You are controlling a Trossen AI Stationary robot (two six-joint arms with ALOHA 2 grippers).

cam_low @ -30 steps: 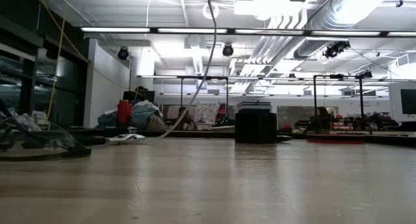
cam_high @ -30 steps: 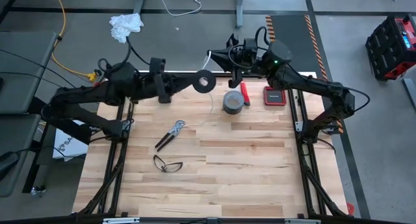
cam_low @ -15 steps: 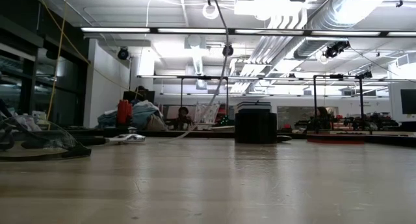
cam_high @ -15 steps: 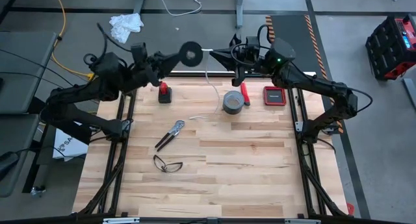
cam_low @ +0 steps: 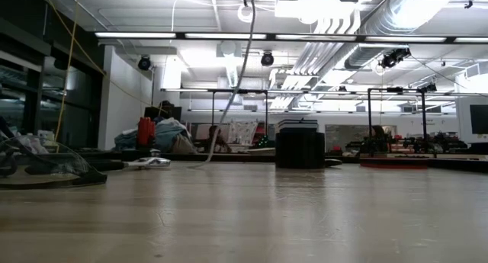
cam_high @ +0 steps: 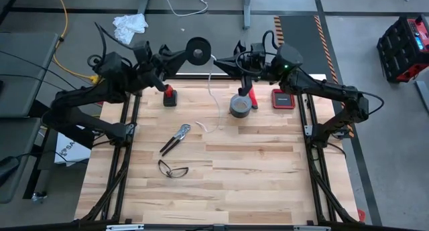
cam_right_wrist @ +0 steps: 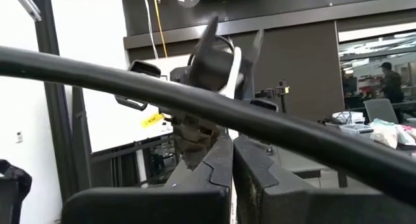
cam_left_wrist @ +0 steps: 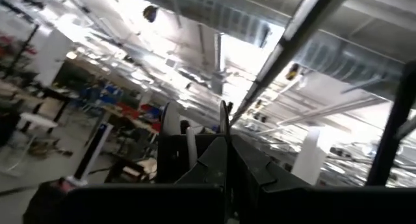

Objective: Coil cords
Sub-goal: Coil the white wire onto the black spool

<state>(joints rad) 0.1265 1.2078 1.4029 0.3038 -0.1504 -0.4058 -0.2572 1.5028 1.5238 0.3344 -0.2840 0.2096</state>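
Holding the spool (cam_high: 196, 49) up off the table (cam_high: 255, 171), the left pincer (cam_high: 182, 55) sits at about 11 o'clock over the far edge, clamped shut on the spool's rim. Right pincer (cam_high: 226, 63) is at roughly 12 o'clock, just beside the spool, fingers pinched closed on the white cord (cam_high: 213, 97). The cord hangs from there down to the table near the grey tape roll (cam_high: 240, 104), loose tail lying at about 11 o'clock from table centre.

My read: the spool is lifted so it can turn freely while the right pincer feeds and tensions the cord; winding looks partway, since slack is left on the table.

High view gives the whole layout: pliers (cam_high: 175, 138), glasses (cam_high: 172, 169), red items at the far edge. Low view shows only the cord (cam_low: 242, 57) dropping from above, no pincers. Right wrist view shows the spool (cam_right_wrist: 221, 62) edge-on with white cord across it; left wrist view also shows it edge-on, with the cord between its flanges.
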